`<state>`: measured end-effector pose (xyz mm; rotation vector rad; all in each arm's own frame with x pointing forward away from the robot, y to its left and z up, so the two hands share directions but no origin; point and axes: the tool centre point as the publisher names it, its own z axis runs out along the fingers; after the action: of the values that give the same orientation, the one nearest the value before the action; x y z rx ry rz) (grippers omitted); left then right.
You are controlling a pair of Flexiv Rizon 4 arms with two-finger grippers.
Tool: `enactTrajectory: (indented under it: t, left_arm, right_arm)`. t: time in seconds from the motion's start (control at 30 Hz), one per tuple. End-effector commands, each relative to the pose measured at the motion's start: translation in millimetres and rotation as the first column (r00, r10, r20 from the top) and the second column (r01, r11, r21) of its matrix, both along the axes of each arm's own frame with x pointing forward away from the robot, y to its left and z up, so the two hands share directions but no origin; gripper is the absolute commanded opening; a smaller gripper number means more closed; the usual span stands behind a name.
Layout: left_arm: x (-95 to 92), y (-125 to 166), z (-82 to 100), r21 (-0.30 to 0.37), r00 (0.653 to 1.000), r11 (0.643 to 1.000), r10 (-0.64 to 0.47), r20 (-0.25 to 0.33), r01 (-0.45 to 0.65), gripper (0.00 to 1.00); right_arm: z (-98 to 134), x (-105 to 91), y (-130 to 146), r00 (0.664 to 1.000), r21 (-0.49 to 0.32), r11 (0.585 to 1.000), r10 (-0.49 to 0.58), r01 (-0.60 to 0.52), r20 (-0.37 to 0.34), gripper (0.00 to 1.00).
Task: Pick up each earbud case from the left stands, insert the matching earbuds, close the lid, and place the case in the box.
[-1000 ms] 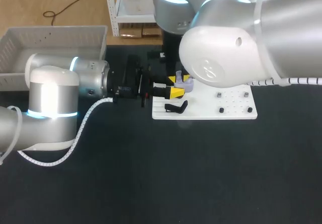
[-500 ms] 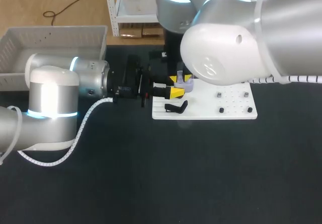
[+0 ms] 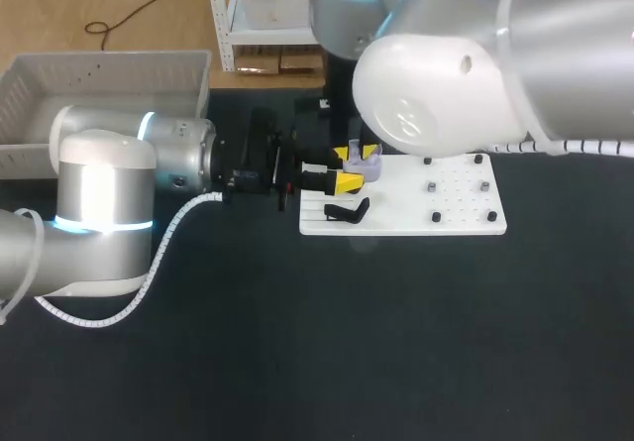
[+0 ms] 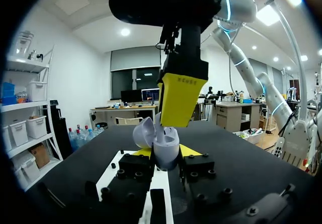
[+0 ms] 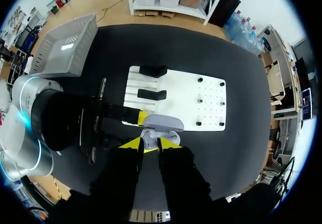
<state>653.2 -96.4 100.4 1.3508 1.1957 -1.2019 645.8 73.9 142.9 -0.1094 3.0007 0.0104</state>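
bright even overhead light, soft shadows

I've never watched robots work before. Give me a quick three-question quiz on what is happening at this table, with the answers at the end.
1. Fill in: the right gripper hangs directly ___ the earbud case.
2. Which one holds the case? A) left gripper B) right gripper C) neither
3. True or false: the case's lid is shut.

Key: 1 above; 2 A, the case sits gripped between its two yellow tips; 3 false, the lid stands open.
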Motion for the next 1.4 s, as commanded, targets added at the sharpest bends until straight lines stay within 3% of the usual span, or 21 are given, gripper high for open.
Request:
enactTrajectory:
  t: [0.03, 0.23, 0.27, 0.3, 0.33, 0.37, 0.63, 0.87, 1.13, 1.4]
  left_arm:
    - [-1.5, 0.0, -0.2, -0.002, 1.000, 1.000, 0.006, 0.003, -0.006, 0.00]
    - [-1.5, 0.0, -0.2, -0.002, 1.000, 1.000, 0.006, 0.003, -0.006, 0.00]
    - [-1.5, 0.0, -0.2, -0.002, 1.000, 1.000, 0.006, 0.003, -0.006, 0.00]
    - [-1.5, 0.0, -0.2, -0.002, 1.000, 1.000, 0.006, 0.003, -0.006, 0.00]
    - [-1.5, 0.0, -0.2, -0.002, 1.000, 1.000, 0.006, 0.003, -0.006, 0.00]
    - [-1.5, 0.0, -0.2, -0.002, 1.000, 1.000, 0.006, 0.003, -0.006, 0.00]
    - [-1.5, 0.0, -0.2, -0.002, 1.000, 1.000, 0.006, 0.003, -0.006, 0.00]
    - [-1.5, 0.0, -0.2, -0.002, 1.000, 1.000, 0.006, 0.003, -0.006, 0.00]
    - [-1.5, 0.0, -0.2, -0.002, 1.000, 1.000, 0.006, 0.003, -0.006, 0.00]
    - [-1.5, 0.0, -0.2, -0.002, 1.000, 1.000, 0.006, 0.003, -0.006, 0.00]
  right_arm:
    - [-1.2, 5.4, 0.7, 1.000, -0.005, 1.000, 0.001, -0.001, -0.017, 0.00]
    - [-4.3, 7.5, -0.2, 0.999, -0.009, 1.000, -0.002, 0.002, -0.036, 0.00]
    - [-5.0, 7.6, -0.5, 0.999, -0.010, 1.000, -0.003, 0.002, -0.039, 0.24]
    - [-5.2, 7.6, -0.7, 0.999, -0.011, 1.000, -0.003, 0.003, -0.040, 0.41]
    - [-5.2, 7.4, -1.0, 0.999, -0.011, 1.000, -0.004, 0.004, -0.041, 0.82]
    - [-4.7, 6.7, -1.5, 0.999, -0.010, 1.000, -0.005, 0.004, -0.041, 1.00]
    - [15.3, -1.9, -2.8, 1.000, 0.021, 1.000, 0.006, -0.006, -0.007, 1.00]
    - [30.2, 19.4, -17.7, 0.992, 0.073, 0.990, -0.121, 0.119, 0.024, 1.00]
    - [8.7, 52.3, -37.9, 0.960, 0.026, 0.959, -0.281, 0.281, -0.001, 1.00]
    - [-13.1, 57.3, -50.7, 0.948, -0.007, 0.949, -0.314, 0.314, -0.043, 1.00]
